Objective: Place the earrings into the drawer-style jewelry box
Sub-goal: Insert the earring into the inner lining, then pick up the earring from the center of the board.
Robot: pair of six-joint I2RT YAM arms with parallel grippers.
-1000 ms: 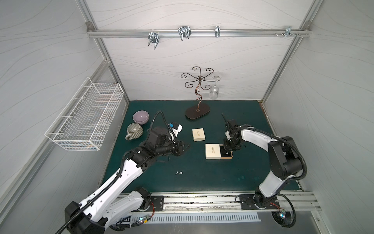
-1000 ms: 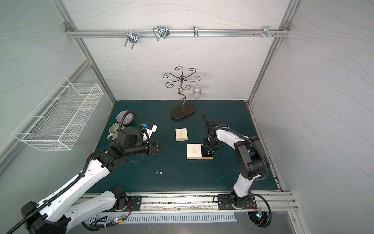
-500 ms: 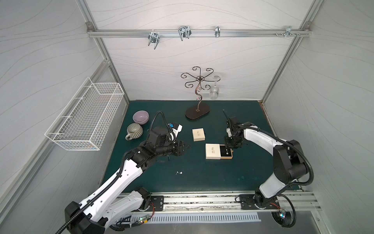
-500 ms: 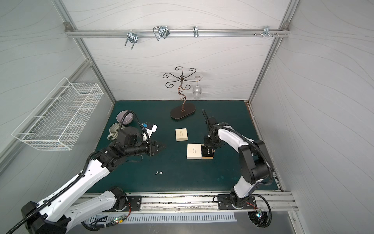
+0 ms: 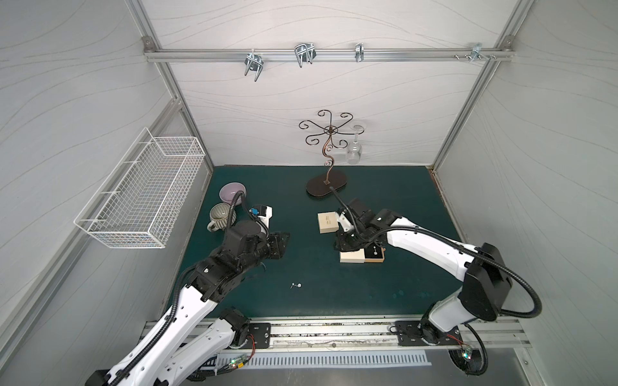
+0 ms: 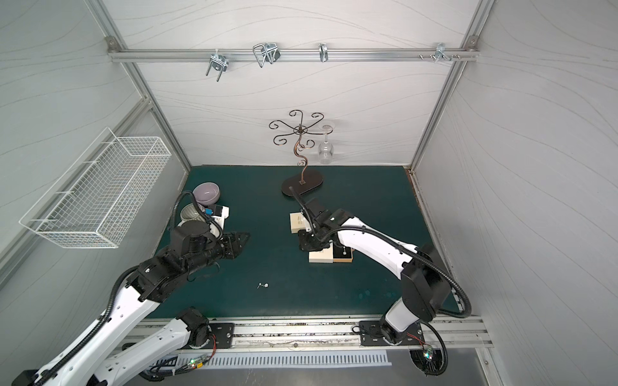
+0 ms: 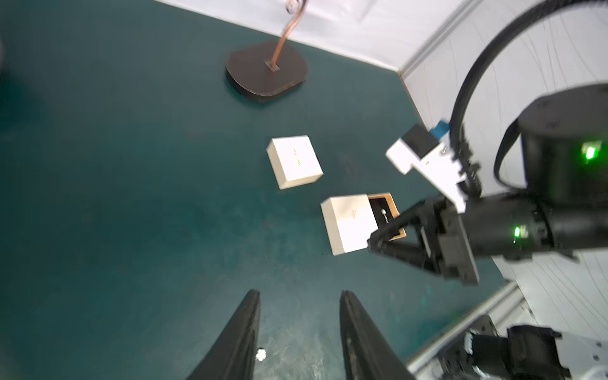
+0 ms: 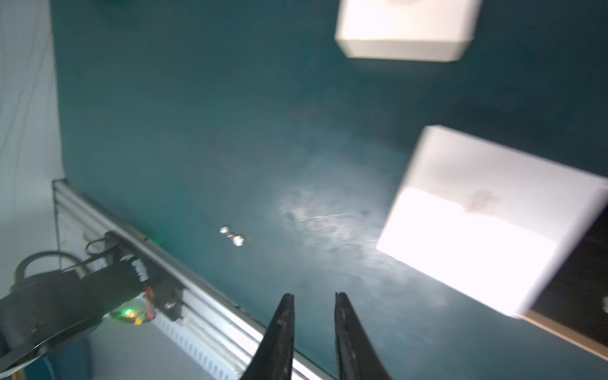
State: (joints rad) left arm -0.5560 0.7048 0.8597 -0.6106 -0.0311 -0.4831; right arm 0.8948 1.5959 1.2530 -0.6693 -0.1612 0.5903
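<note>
silvery earrings [image 5: 296, 285] loose on desk [image 5: 334, 300] toward front; others already in open drawer [image 5: 378, 259] of jewelry box [image 5: 351, 257]. my right fingers [image 8: 283, 322], slightly apart and empty, have swung off drawer toward them. left fingers [image 7: 243, 329] spread, idle.

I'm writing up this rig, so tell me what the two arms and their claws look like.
The left arm and right arm match: glossy white links joined by black joint housings, with a black ribbed cable looping along each. The left claw and right claw each have two black tapering fingers. Small green lights glow on the right arm's dark joints.
</note>
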